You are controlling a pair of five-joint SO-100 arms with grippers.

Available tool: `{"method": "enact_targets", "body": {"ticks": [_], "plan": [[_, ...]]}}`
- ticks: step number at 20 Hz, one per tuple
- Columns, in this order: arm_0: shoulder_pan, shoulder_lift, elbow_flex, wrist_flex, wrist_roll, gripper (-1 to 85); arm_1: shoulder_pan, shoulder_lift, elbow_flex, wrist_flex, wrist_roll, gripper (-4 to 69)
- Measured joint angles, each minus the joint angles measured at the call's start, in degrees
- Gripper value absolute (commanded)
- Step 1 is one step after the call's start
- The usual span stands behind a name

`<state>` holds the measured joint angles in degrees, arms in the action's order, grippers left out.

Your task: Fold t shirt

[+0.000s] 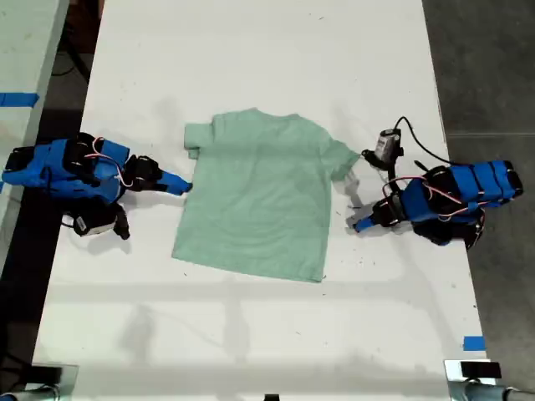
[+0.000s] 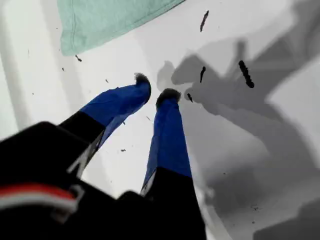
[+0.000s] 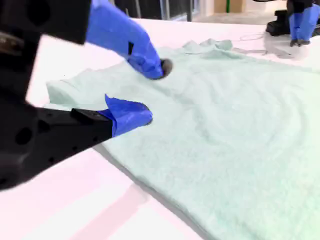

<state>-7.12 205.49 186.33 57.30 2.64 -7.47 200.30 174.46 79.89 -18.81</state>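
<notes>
Jaws of my first gripper (image 2: 154,92) nearly closed, tips a sliver apart, empty, over bare white table (image 1: 251,50) just beside the t shirt (image 1: 261,194) at the exterior view's right. My second gripper (image 3: 152,92) parted, nothing held, tips at the shirt's edge at the exterior view's left. Shirt lies flat mid-table between both arms, one sleeve folded in.
</notes>
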Motion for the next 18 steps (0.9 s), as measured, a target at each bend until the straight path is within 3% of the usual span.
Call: {"method": "enact_targets", "body": {"ticks": [2,4,9,18], "plan": [[-0.44,0.0,0.0,-0.53,0.09,-0.3,2.29,0.0,0.0,0.0,-4.22,2.1],[-6.24,0.09,-0.09,-2.81,4.13,-0.3,6.33,0.0,0.0,-0.18,-3.52,2.2],[-31.73,0.18,-0.44,-2.02,22.76,-0.3,20.83,0.0,0.0,-0.79,-10.46,1.5],[-29.79,0.18,-0.44,-1.85,23.12,-0.3,20.57,0.0,0.0,-0.79,-5.36,1.5]]}}
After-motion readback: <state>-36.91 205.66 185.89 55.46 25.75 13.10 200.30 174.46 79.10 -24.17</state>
